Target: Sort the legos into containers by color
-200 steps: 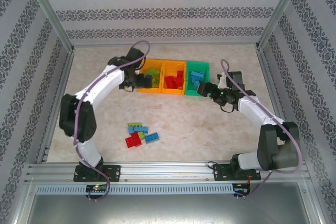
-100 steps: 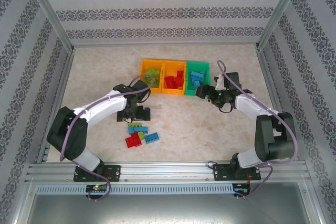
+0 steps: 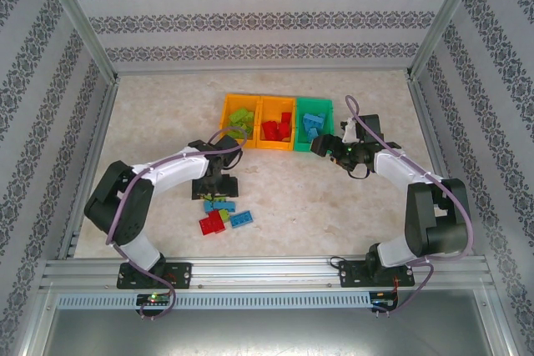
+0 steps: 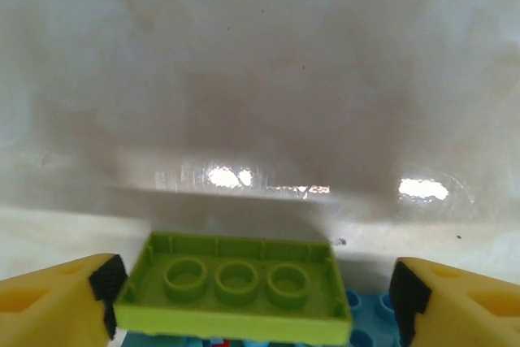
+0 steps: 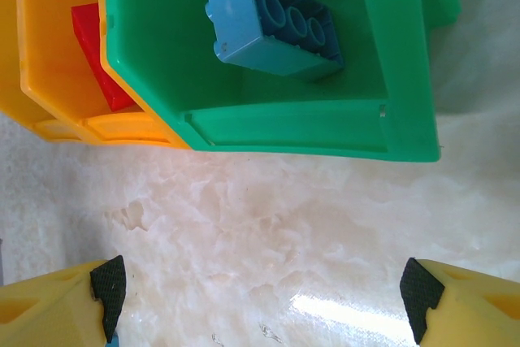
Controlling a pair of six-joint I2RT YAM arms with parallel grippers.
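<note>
Left gripper [image 4: 254, 294] is low over the loose legos [image 3: 222, 211], which lie at 7 o'clock from the bins on the table [image 3: 350, 206]. Its jaws are spread around an upside-down lime lego [image 4: 231, 286]. The left pad is at the brick's edge and there's a clear gap on the right, so it isn't pinched (blue studs peek out underneath).

Right gripper [image 5: 265, 288] is at 5 o'clock off the green bin [image 5: 284, 132], jaws spread wide with bare table between them.

- **Green bin:** holds blue legos [image 5: 272, 22].
- **Middle orange bin** [image 3: 275, 147]: holds red legos [image 3: 277, 128].
- **Left orange bin** [image 3: 237, 143]: holds lime legos [image 3: 242, 117].
</note>
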